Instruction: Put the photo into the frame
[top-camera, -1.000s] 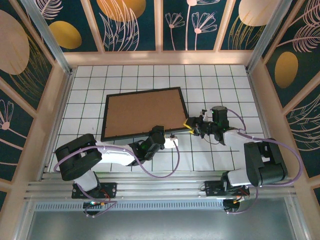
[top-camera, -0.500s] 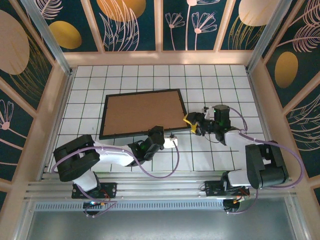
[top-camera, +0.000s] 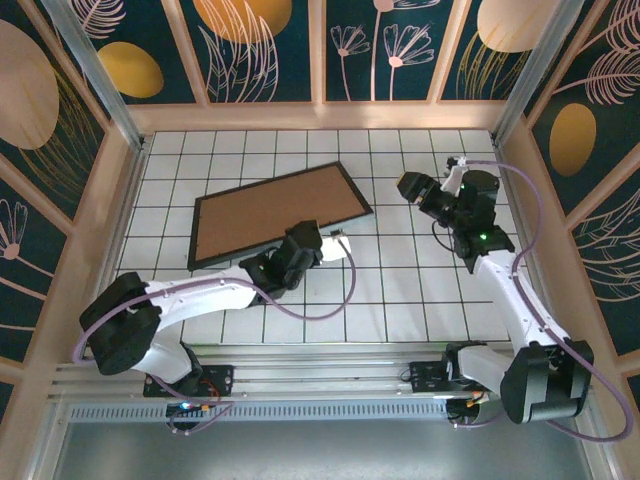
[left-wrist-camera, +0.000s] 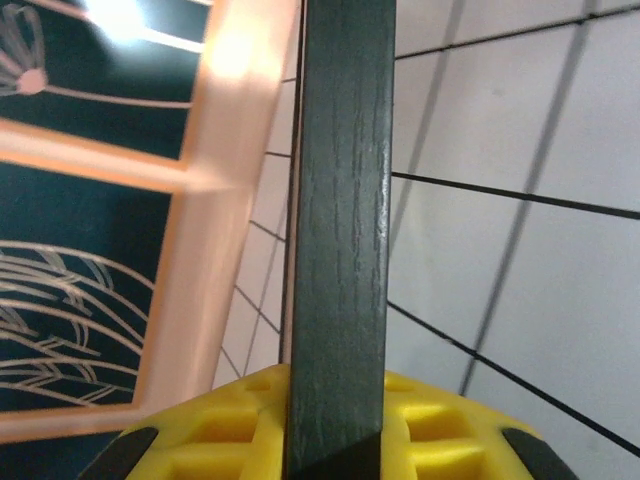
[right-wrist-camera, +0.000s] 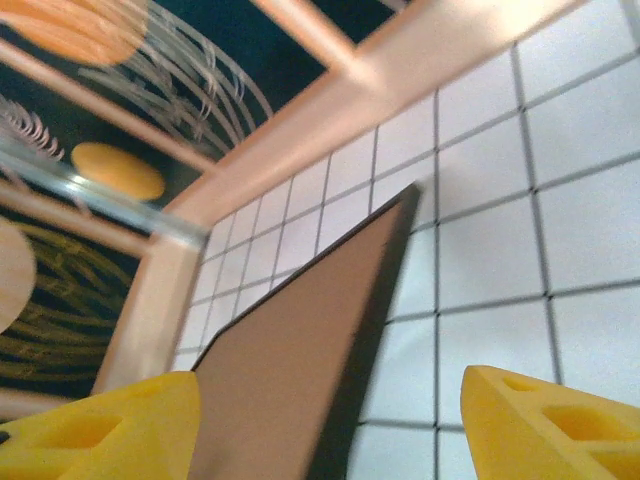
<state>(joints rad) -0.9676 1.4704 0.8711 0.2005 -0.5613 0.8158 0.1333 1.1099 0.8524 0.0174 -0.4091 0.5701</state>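
Note:
The black frame (top-camera: 356, 190) is left of centre, its near edge held up off the tiled table, skewed, with its brown backing board (top-camera: 270, 215) facing up. My left gripper (top-camera: 300, 242) is shut on the frame's near edge. In the left wrist view the dark wooden edge (left-wrist-camera: 340, 200) runs straight up between the yellow fingers (left-wrist-camera: 450, 425). My right gripper (top-camera: 410, 186) hangs open to the right of the frame, apart from it. In the right wrist view the frame's corner (right-wrist-camera: 385, 270) lies beyond the spread yellow fingertips (right-wrist-camera: 520, 410). The photo is out of view.
White tiles with dark grid lines cover the table (top-camera: 420, 290). Wooden walls with dark floral panels (top-camera: 90, 220) close in the left, back and right sides. Purple cables (top-camera: 330, 300) trail from both arms over the near tiles.
My right gripper has opened, let go of the frame's right edge and pulled up and back to the right. The left gripper has stayed on the frame and swung it to a skewed angle.

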